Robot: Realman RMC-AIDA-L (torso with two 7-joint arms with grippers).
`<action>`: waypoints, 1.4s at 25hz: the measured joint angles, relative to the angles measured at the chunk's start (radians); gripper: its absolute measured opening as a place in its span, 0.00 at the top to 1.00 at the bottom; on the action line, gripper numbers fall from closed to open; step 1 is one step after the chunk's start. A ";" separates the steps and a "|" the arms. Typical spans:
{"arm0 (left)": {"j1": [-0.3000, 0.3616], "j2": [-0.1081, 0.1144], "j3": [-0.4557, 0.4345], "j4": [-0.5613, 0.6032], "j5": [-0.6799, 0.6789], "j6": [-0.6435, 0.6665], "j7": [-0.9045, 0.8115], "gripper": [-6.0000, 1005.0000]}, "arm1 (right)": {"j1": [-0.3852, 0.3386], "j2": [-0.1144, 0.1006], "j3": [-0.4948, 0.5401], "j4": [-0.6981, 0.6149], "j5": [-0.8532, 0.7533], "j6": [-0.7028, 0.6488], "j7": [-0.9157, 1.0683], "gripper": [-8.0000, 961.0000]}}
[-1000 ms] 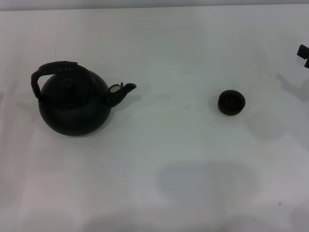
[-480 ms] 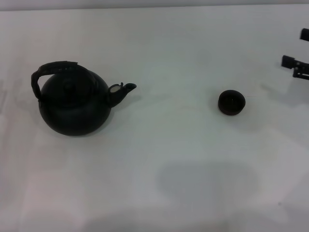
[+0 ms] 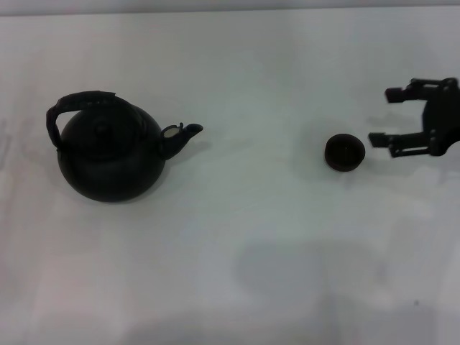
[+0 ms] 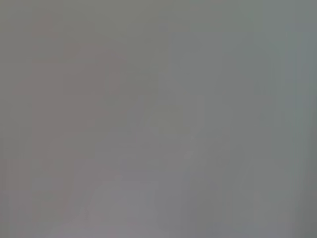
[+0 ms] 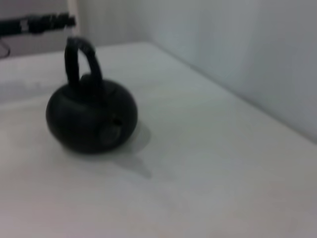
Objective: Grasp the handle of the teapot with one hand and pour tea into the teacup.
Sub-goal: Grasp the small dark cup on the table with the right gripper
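The black teapot (image 3: pixel 111 154) stands on the left of the white table, its spout (image 3: pixel 180 135) pointing right and its rough arched handle (image 3: pixel 79 104) over the lid. The small black teacup (image 3: pixel 345 152) sits to the right of centre. My right gripper (image 3: pixel 381 115) is open just right of the teacup, fingers pointing left, nothing between them. The right wrist view shows the teapot (image 5: pixel 91 119) and handle (image 5: pixel 79 59) farther off. The left gripper is out of view.
The white table (image 3: pixel 244 237) reaches a pale wall at the back. In the right wrist view a dark bar-like object (image 5: pixel 34 24) shows beyond the teapot near the table's far edge.
My right gripper has come in from the right edge, moving left and nearer to the teacup. Teapot and teacup have not moved.
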 joint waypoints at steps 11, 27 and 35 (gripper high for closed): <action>0.002 0.000 0.000 -0.002 0.000 0.000 0.000 0.29 | 0.026 0.056 -0.062 -0.019 -0.054 -0.099 -0.043 0.10; 0.005 0.000 0.000 -0.002 0.012 0.006 0.002 0.29 | 0.032 0.058 -0.148 -0.103 -0.022 -0.230 -0.080 0.10; 0.009 0.000 0.000 -0.002 0.012 0.004 0.002 0.29 | 0.032 0.058 -0.159 -0.106 -0.019 -0.228 -0.075 0.11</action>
